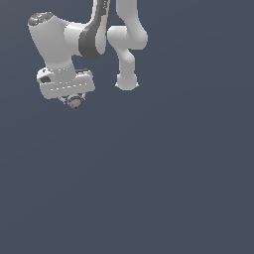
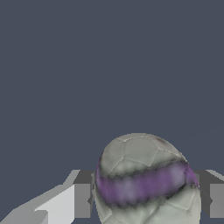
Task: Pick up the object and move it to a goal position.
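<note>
The object [image 2: 144, 179] is a small pale grey-beige ball with a purplish band. In the wrist view it fills the space between my two grey fingers [image 2: 82, 194], which press against its sides. In the exterior view the ball [image 1: 74, 101] peeks out just under the white gripper body at the upper left of that view, well above the dark ground. My gripper [image 1: 73, 100] is shut on it. The fingers are mostly hidden behind the ball and the hand in the exterior view.
The white arm's links [image 1: 126, 44] hang in the upper middle of the exterior view. All around is a plain dark blue-grey surface [image 1: 149, 188] with no other objects showing.
</note>
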Robot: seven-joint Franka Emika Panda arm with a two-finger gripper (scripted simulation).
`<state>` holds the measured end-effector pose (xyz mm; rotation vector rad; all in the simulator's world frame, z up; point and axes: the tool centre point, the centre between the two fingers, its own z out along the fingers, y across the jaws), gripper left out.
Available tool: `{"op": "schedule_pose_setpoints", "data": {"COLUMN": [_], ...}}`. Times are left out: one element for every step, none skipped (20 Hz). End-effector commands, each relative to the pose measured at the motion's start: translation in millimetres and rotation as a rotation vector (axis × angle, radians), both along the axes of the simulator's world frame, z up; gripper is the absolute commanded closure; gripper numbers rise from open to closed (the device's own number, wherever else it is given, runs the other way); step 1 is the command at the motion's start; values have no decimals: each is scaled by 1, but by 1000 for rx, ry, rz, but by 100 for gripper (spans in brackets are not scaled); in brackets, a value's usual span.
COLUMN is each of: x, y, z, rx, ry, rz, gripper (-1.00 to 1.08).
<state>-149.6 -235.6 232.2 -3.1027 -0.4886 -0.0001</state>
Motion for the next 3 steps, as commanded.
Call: {"op": "schedule_pose_setpoints", "data": {"x": [1,1,1], "y": [0,1,1], "z": [0,0,-1], "rx": [-1,-1,-1], "ry": [0,0,0], "rz": [1,1,1], "gripper": [108,108,108]}}
